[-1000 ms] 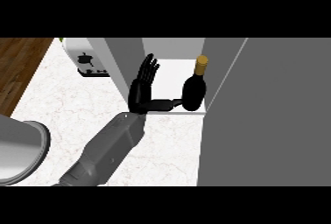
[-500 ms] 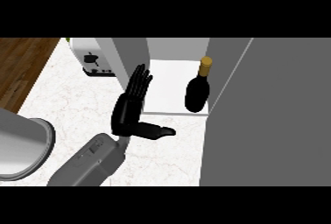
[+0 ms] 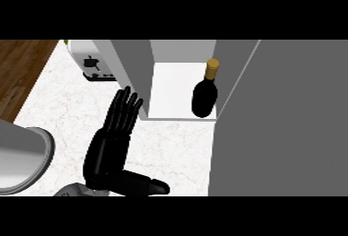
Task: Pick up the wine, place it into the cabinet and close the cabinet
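Observation:
The wine bottle (image 3: 204, 94), dark with a gold cap, stands on the white floor of the open cabinet (image 3: 173, 87), at its right side next to the grey cabinet door (image 3: 285, 129). My left hand (image 3: 108, 147) is over the marble counter in front of the cabinet and to its left. Its fingers are straight and point toward the cabinet's left wall, with the thumb sticking out to the right. It holds nothing and is well apart from the bottle. My right hand does not show.
A white toaster (image 3: 95, 67) sits on the counter (image 3: 61, 110) behind and left of the cabinet. A grey rounded object (image 3: 20, 159) fills the lower left corner. Brown wooden floor (image 3: 20, 69) lies beyond the counter's left edge.
My left hand has drawn back from beside the bottle, down and to the left across the counter. The bottle stays standing in the cabinet.

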